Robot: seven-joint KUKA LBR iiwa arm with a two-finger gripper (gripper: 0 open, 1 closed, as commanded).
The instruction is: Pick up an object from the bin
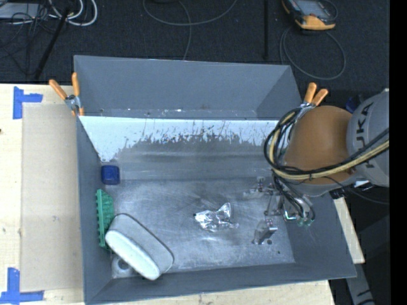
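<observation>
My gripper (266, 232) hangs low over the right part of the bin floor, under the orange wrist cover. Its fingers stand apart, with nothing between them. A crumpled piece of silver foil (214, 218) lies on the floor a short way to the gripper's left, apart from it.
At the bin's left side lie a white oblong pad (138, 253), a green comb-like piece (103, 216) standing along the wall, and a small blue cap (110, 174) farther back. The arm with its cables comes in over the right rim.
</observation>
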